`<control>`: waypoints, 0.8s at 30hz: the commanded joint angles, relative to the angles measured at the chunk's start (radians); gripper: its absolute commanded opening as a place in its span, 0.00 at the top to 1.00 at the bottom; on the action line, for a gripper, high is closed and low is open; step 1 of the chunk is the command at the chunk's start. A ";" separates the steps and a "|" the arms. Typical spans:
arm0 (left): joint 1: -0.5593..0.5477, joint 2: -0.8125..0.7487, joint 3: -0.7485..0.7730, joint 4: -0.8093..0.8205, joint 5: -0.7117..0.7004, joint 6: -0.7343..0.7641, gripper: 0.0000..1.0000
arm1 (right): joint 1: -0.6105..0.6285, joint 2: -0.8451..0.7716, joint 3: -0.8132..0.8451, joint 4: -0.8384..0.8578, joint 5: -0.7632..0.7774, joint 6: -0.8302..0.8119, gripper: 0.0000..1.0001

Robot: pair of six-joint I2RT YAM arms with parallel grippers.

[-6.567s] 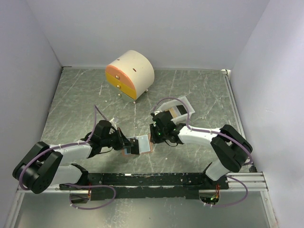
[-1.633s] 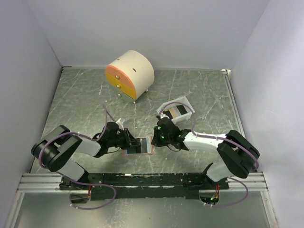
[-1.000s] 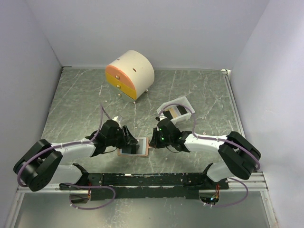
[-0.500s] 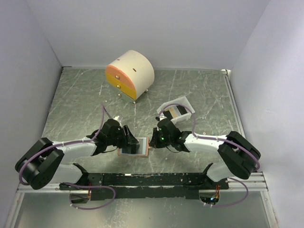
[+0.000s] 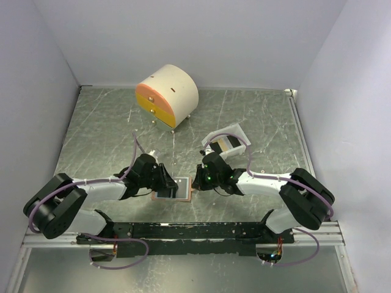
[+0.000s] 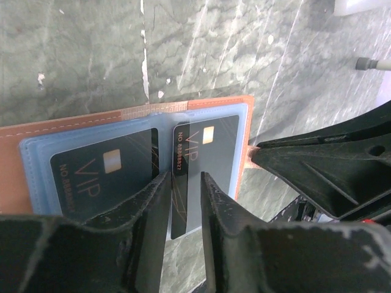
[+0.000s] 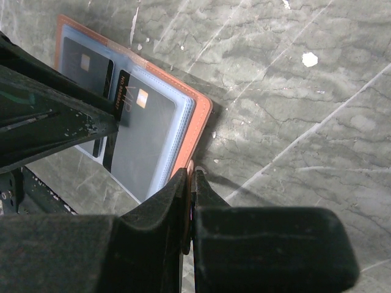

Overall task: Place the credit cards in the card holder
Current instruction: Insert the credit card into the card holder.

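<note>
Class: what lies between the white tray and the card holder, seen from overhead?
The right tool and its wrist, in the top external view; it pinches the card holder at the edge facing the white tray.

The salmon-pink leather-like folding card holder lies open on the grey-green marbled tabletop. Both of its flanks are blocked. The left gripper covers its left part, and the right gripper has its jaws pinched on the right edge. The far side is free to approach. The round cream cabinet with orange-yellow drawers stands well apart at the back. The small white rectangular tray sits just behind the right arm. The black base rail bounds the near side.
</note>
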 commanded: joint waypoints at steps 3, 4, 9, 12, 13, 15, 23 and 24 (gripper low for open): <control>-0.039 0.036 0.015 -0.002 -0.014 -0.041 0.64 | 0.005 0.001 -0.007 0.024 0.005 0.003 0.98; -0.048 0.039 0.017 0.004 -0.016 -0.047 0.62 | 0.006 0.002 -0.007 0.024 0.005 0.004 0.98; -0.091 0.055 0.038 0.037 -0.009 -0.070 0.55 | 0.007 0.011 -0.011 0.033 0.005 0.013 0.98; -0.111 0.052 0.045 0.063 -0.001 -0.072 0.48 | 0.009 0.013 -0.018 0.040 0.011 0.020 0.99; -0.118 0.053 0.054 0.052 -0.007 -0.072 0.48 | 0.010 0.014 -0.019 0.044 0.010 0.024 0.99; -0.128 0.064 0.076 0.031 -0.018 -0.068 0.48 | 0.013 0.015 -0.021 0.051 0.010 0.031 0.99; -0.142 0.072 0.129 -0.057 -0.060 -0.041 0.46 | 0.020 0.011 -0.014 0.028 0.034 0.027 0.99; -0.142 0.059 0.136 -0.085 -0.073 -0.033 0.45 | 0.020 0.006 -0.014 0.018 0.045 0.023 0.99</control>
